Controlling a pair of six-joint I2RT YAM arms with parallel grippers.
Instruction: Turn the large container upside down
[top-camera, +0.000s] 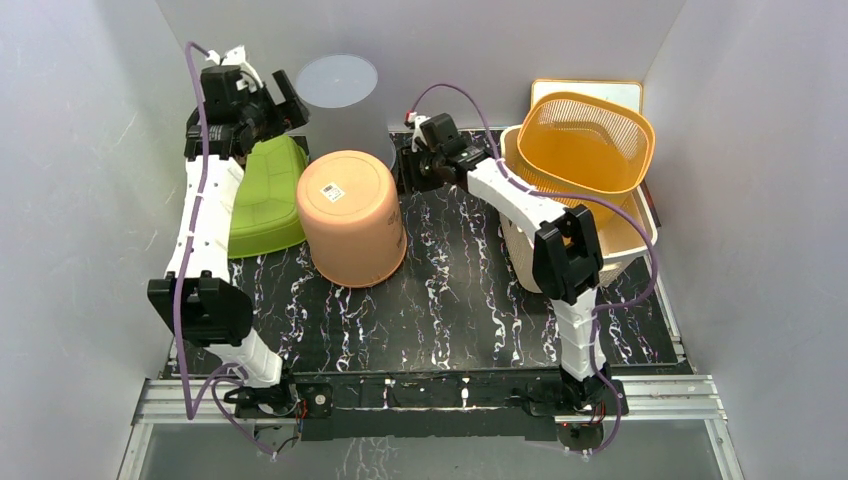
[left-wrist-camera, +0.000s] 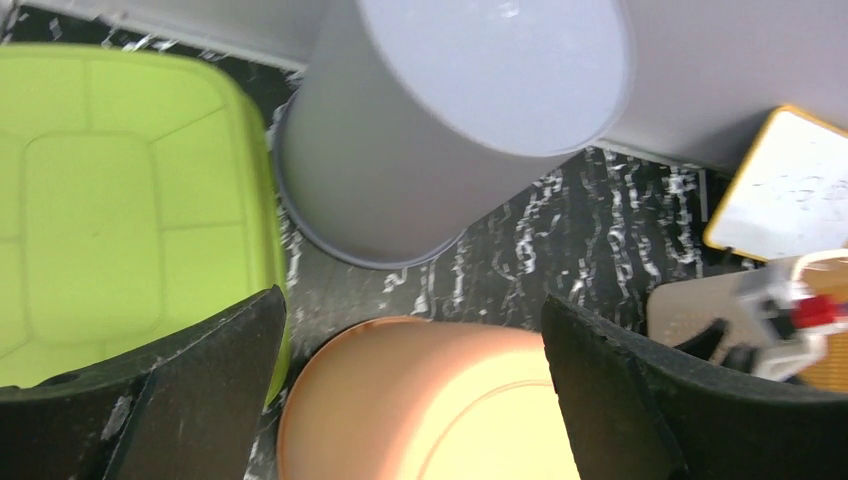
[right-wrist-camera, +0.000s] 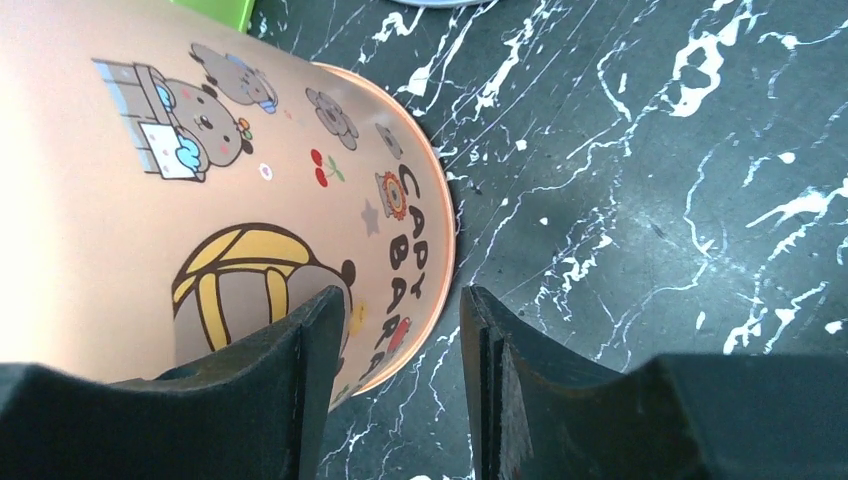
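The right gripper (right-wrist-camera: 400, 300) is hanging low beside the peach container (right-wrist-camera: 200, 200) with its jaws half spread and pinching nothing; the container's bottom rim is showing in the gap between them, and whether the nearer finger is touching the printed wall cannot be told. The container is standing base up, mouth down on the marbled table (top-camera: 450, 290), just in front of the grey bin (top-camera: 340, 100) and beside the green tub (top-camera: 265, 195), so the flip is looking done. The left gripper (left-wrist-camera: 410, 310) is hovering above these three, jaws spread wide, holding nothing. The danger is lying in the retreat; a sideways or rising pull could be catching the rim on a finger, so dragging the container into the grey bin or tipping it onto its side.
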